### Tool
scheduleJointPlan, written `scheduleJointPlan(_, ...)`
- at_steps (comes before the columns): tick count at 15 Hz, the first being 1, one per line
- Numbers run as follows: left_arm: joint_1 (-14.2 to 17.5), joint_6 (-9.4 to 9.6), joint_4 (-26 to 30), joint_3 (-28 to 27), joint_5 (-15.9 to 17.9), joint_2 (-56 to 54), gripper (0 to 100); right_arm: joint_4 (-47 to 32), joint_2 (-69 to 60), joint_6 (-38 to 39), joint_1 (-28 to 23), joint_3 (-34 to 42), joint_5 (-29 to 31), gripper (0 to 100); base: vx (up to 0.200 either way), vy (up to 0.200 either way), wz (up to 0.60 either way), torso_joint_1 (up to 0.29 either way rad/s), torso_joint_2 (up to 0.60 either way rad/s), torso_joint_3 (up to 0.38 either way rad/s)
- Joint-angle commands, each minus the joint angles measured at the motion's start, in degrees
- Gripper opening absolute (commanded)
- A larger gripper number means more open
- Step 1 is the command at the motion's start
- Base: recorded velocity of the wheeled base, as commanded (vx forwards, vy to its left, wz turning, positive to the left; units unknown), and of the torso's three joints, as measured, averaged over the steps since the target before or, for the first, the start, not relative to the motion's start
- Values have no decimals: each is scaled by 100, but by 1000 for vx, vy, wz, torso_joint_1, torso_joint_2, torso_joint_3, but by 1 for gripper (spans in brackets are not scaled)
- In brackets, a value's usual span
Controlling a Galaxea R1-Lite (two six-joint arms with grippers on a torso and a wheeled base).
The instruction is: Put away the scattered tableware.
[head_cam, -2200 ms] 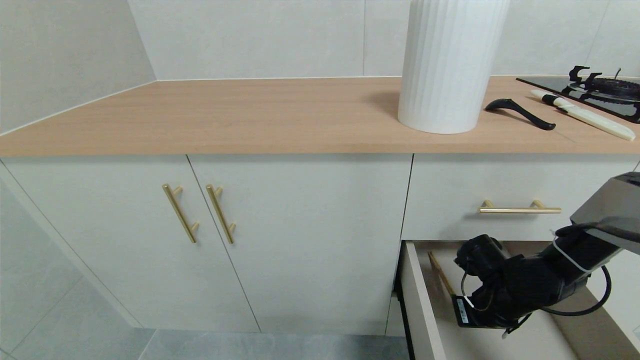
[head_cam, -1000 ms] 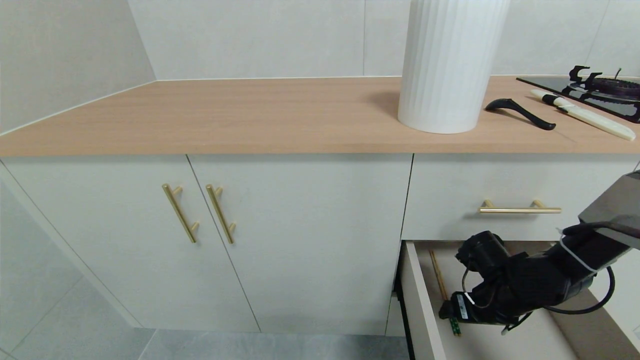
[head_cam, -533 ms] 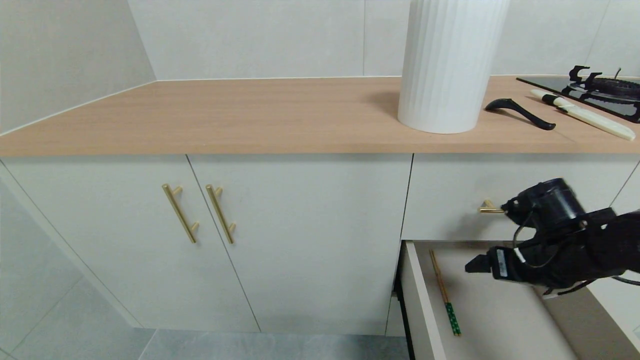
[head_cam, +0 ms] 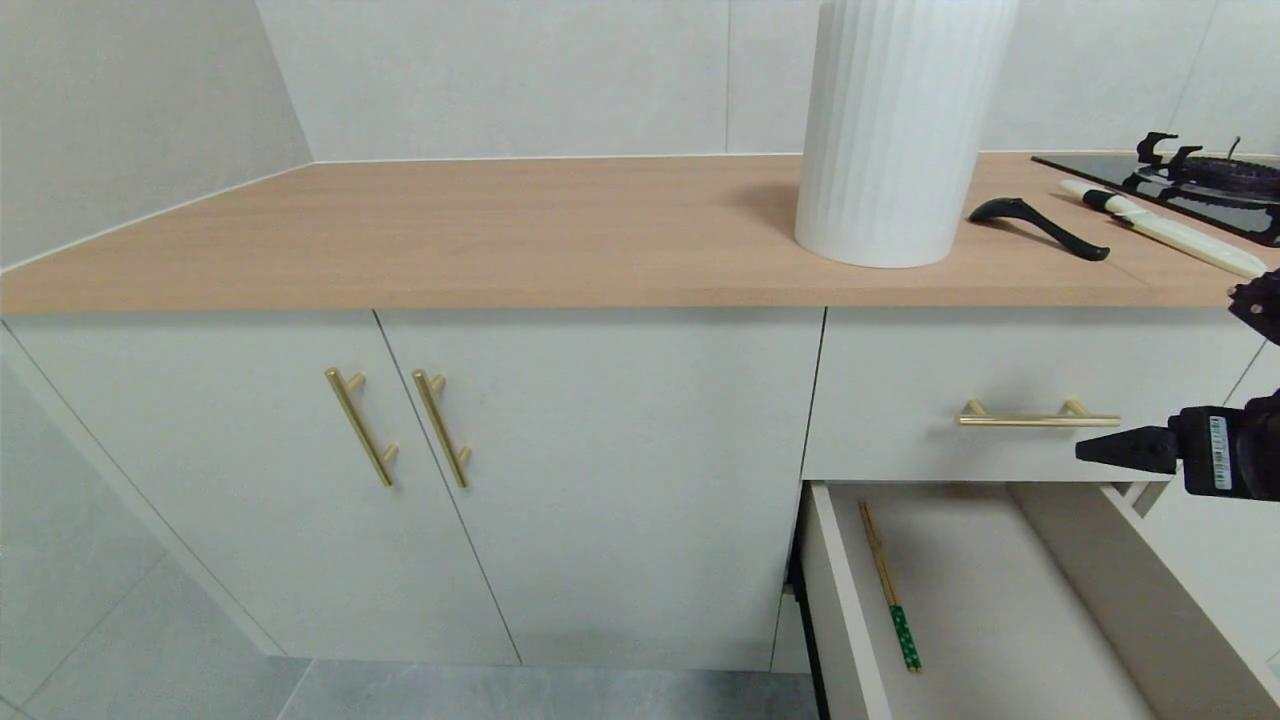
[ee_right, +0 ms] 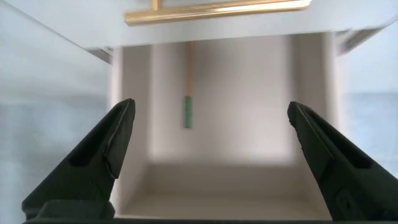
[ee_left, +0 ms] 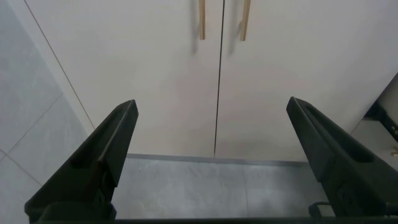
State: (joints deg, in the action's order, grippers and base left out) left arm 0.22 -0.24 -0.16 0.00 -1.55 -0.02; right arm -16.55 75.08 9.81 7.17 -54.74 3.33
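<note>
**Chopsticks dropped in drawer, right arm pulled out**

The chopsticks [head_cam: 890, 592] are now lying flat on the floor of the open drawer [head_cam: 838, 600], just beside its left wall, green-patterned end toward the front. Nothing is touching them. Two seconds ago the right gripper [ee_right: 210, 115] was down inside the drawer by them. It has since been lifted out and drawn back to the right, and is now seen level with the brass handle [head_cam: 1040, 420] of the shut drawer above. Its jaws are spread wide and nothing is held. From the right wrist view the chopsticks are seen well apart from the fingers, down in the drawer.

The left gripper [ee_left: 211, 115] is also spread wide and empty, pointed at the cabinet doors [ee_left: 217, 74], well away from the drawer.

This item is judged done: placed and released. The task is not finished. A black spoon [head_cam: 1040, 228] and a white knife [head_cam: 1165, 228] are left on the countertop [head_cam: 500, 230], to the right of the white ribbed container [head_cam: 890, 130] and near the stove [head_cam: 1205, 178]. The drawer is left open, so it is likely meant for the next piece. The next pick is probably the spoon, the nearer of the two to the drawer.
</note>
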Motion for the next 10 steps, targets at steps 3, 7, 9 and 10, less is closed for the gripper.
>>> scheduleJointPlan(3, 4, -2, -2, 0, -3, 2, 100, 12, -407, -94, -84, 130, -60, 100, 0, 0, 0, 0, 0, 0)
scheduleJointPlan(7, 4, -11, -2, 0, -3, 2, 100, 21, -697, -349, -84, 209, -192, 100, 0, 0, 0, 11, -70, -52)
scheduleJointPlan(9, 4, -2, -2, 0, -3, 2, 100, 21, -732, -384, -84, 244, -192, 100, 0, 0, 0, 80, -249, -281)
scheduleJointPlan(10, 4, -2, -2, 0, -3, 2, 100, 21, -732, -428, -84, 253, -192, 100, 0, 0, 0, 100, -256, -315)
